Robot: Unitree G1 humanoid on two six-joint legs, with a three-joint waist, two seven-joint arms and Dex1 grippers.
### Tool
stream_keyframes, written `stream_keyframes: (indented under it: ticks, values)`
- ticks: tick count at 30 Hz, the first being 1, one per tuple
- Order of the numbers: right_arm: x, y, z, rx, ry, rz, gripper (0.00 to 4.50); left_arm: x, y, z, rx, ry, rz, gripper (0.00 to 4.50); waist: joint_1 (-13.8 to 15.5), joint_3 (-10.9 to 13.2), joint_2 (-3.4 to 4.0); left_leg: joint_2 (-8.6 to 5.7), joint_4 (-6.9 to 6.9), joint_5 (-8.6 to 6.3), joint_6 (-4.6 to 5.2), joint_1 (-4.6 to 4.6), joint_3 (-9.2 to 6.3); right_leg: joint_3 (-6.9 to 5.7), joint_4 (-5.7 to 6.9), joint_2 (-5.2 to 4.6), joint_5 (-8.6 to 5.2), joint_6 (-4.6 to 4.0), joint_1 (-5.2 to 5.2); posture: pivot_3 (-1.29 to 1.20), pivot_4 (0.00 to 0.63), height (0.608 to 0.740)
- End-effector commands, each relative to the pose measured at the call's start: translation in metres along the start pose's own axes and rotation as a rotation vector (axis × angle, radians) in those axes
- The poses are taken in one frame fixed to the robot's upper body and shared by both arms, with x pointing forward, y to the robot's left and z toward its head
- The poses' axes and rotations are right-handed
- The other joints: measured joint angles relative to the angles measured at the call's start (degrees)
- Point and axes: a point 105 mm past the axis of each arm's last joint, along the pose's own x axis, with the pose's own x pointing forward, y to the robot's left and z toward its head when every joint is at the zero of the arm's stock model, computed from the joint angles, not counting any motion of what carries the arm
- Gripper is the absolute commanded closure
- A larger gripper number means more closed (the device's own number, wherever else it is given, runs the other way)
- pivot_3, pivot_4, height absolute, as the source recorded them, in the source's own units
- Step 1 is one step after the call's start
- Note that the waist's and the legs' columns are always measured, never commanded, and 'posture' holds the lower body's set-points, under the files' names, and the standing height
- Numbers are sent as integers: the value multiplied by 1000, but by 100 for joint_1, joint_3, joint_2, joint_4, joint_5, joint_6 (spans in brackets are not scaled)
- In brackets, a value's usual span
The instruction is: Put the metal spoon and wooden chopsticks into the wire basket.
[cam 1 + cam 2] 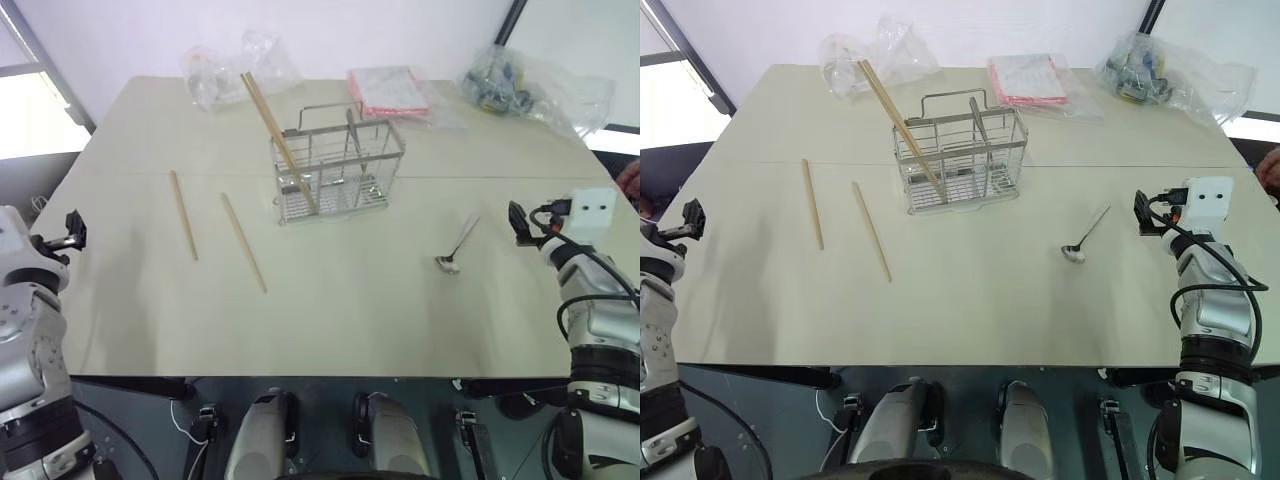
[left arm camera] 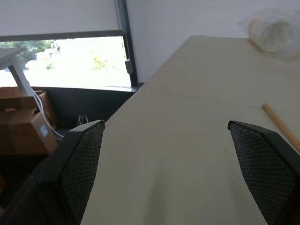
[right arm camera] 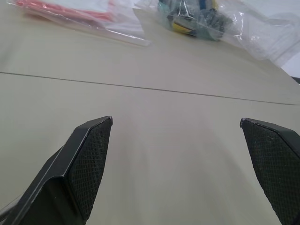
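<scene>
The wire basket stands at the table's middle back, and wooden chopsticks lean out of its left end. Two more chopsticks lie flat to its left, one further out and one nearer the middle. The metal spoon rests on the table right of the basket, bowl toward me. My left gripper hovers open at the table's left edge, well clear of the chopsticks; a stick's end lies ahead of it. My right gripper is open just right of the spoon, holding nothing.
Three plastic bags line the far edge: a clear one, one with pink packets and one with dark items. A seam crosses the tabletop. Cardboard boxes sit on the floor past the left edge.
</scene>
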Motion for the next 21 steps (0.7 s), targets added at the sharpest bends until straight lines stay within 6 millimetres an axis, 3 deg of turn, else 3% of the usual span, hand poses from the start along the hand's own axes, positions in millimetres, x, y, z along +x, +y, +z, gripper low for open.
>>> stream_keyframes:
  ticks: [1, 12, 21]
  values:
    - [1, 0, 24, -14, -77, -6, 0, -1, -6, 20, 9, -75, -37, 81, -3, 0, 0, 0, 0, 1, 1, 0, 0, 0, 0, 0, 0, 0, 0, 0, 150, 699]
    - [3, 1, 26, -7, -84, -2, 0, 2, -9, 22, 10, -78, -44, 81, -6, 0, 0, 0, 0, 1, 2, 0, 1, 0, 0, 0, 0, 0, 0, 0, 150, 699]
    - [7, 1, 39, -32, -104, 20, 0, 2, -11, 23, 9, -76, -64, 81, 0, 0, 0, 0, 0, 3, 3, 0, 2, 0, 0, 0, 0, 1, 0, 0, 150, 699]
